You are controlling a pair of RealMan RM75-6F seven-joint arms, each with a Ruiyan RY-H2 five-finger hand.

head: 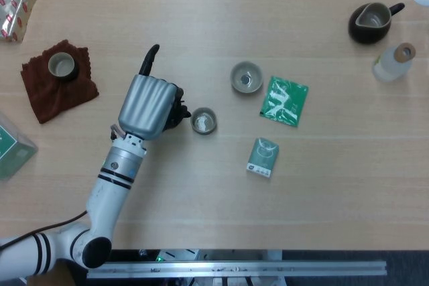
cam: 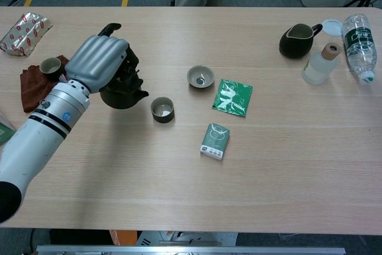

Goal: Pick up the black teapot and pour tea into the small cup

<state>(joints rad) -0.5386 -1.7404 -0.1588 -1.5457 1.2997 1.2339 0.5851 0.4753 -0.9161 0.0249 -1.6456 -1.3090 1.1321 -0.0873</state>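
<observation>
My left hand (head: 147, 104) (cam: 100, 63) grips the black teapot (cam: 124, 92), holding it above the table. The hand covers most of the pot in the head view; only its spout (head: 184, 113) shows, just left of the small cup (head: 204, 120) (cam: 162, 110). In the chest view the spout (cam: 143, 93) points toward that cup and stops a little short of its rim. The cup is a dark, low one with a pale inside. A second, wider cup (head: 245, 76) (cam: 200, 76) stands behind and to the right of it. My right hand is not in either view.
A green packet (head: 284, 100) and a small green box (head: 262, 157) lie right of the cups. Far left is a brown cloth (head: 57, 88) with another cup (head: 62, 65) on it. A dark pitcher (head: 370, 22) and bottles (cam: 359, 37) stand far right.
</observation>
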